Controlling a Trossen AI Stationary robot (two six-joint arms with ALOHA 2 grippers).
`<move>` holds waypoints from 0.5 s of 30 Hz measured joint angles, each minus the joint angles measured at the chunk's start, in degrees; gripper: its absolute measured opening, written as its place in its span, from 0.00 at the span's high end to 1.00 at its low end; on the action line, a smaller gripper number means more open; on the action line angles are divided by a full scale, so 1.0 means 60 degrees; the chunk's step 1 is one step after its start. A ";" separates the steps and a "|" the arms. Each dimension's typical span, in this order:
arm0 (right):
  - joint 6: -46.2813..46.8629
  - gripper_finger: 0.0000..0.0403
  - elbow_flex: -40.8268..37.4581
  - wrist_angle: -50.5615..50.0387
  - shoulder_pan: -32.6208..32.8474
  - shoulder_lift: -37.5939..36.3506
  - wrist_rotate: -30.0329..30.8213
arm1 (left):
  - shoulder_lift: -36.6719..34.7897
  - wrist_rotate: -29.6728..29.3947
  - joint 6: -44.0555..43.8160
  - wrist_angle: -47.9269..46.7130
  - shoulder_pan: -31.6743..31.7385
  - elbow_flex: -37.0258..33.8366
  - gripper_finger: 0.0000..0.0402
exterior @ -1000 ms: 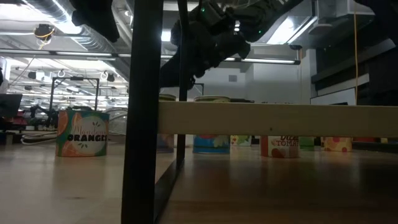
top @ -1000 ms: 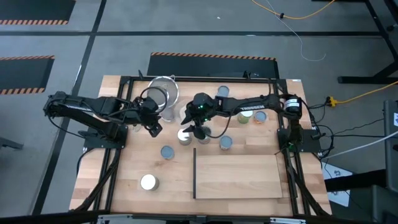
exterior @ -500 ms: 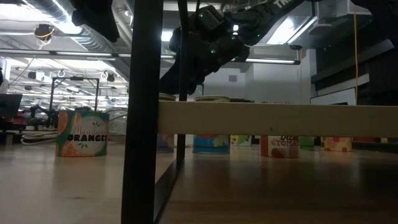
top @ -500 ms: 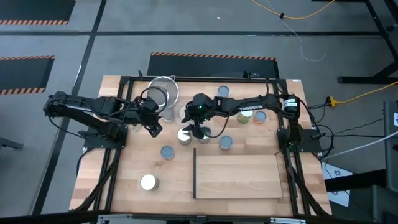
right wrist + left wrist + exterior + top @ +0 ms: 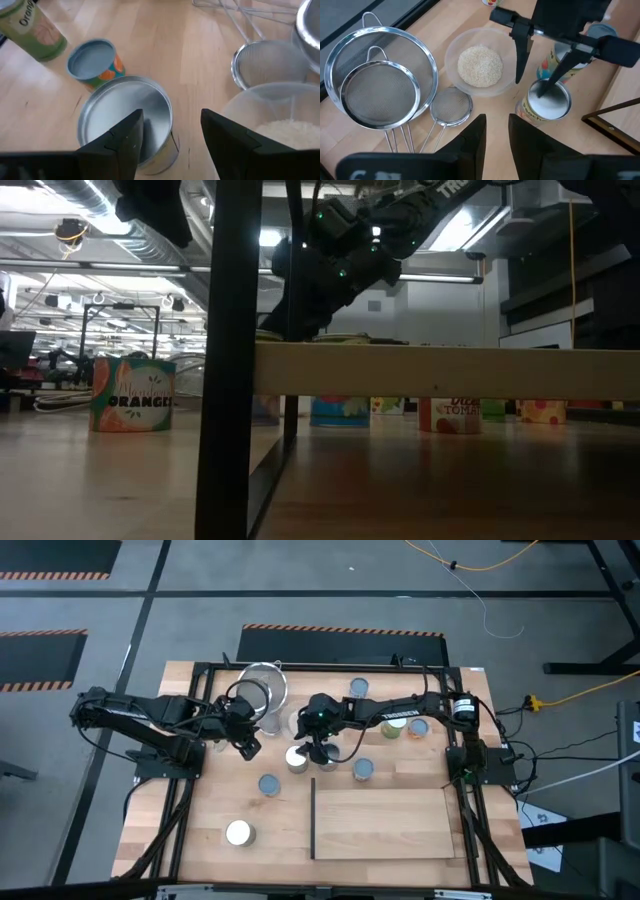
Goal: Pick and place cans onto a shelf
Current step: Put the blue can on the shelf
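Note:
A silver-topped can [image 5: 296, 756] stands upright on the table, just beyond the far end of the shelf's dark upright edge [image 5: 313, 818]. The shelf [image 5: 385, 823] is a light-wood panel at the near right. My right gripper [image 5: 313, 751] is open, pointing down over this can [image 5: 117, 115]. One finger [image 5: 131, 132] is above the lid, the other [image 5: 225, 132] past the rim toward the glass bowl. My left gripper [image 5: 246, 746] hovers to the can's left, empty, its fingers [image 5: 475, 137] a narrow gap apart. Other cans stand around: pale blue tops [image 5: 268, 784], [image 5: 365, 769], a white top [image 5: 238, 832]. My right gripper comes at the silver-topped can from above, one finger over the lid [image 5: 545, 95] and one outside the rim. I cannot tell whether either finger touches it. The can stands upright on the table.
Nested mesh strainers [image 5: 380, 95] and a glass bowl of grains [image 5: 480, 65] lie just beyond the can. More cans stand at the far right [image 5: 418, 727], [image 5: 358, 688]. A blue-topped can with an orange label [image 5: 92, 62] and a standing green can [image 5: 32, 30] are close by.
My right gripper has come down a little toward the silver-topped can and stays open. The can and my left arm have kept still.

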 joint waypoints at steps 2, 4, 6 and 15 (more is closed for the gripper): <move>-0.0031 0.50 0.0004 -0.0005 0.0000 0.0017 0.0024 | -0.0001 -0.0003 0.0000 0.0003 0.0000 0.0000 0.81; 0.0002 0.54 0.0006 0.0003 -0.0007 0.0047 -0.0039 | 0.0002 -0.0001 0.0000 0.0003 0.0003 0.0000 0.81; 0.0000 0.59 0.0011 -0.0041 -0.0007 0.0047 -0.0043 | -0.0001 -0.0003 0.0000 0.0004 0.0004 0.0005 0.81; 0.0007 0.87 0.0022 -0.0066 -0.0015 0.0047 -0.0020 | 0.0002 -0.0001 0.0001 0.0007 0.0003 0.0007 0.81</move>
